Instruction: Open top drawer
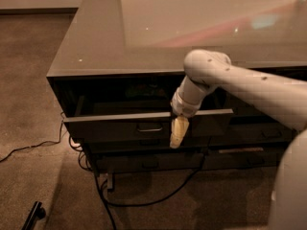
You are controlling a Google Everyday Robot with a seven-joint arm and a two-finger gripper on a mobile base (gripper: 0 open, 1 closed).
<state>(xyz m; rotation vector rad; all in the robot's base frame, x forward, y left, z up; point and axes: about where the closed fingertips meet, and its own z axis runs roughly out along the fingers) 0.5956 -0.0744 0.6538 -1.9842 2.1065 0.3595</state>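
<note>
The top drawer (pixel 105 128) is found pulled out below the front edge of the counter (pixel 96 42), towards its front-left corner. The gripper (pixel 178 134) is held before the drawer front, just right of the handle (pixel 149 127). Cables (pixel 144 202) are spread on the floor beneath.
</note>
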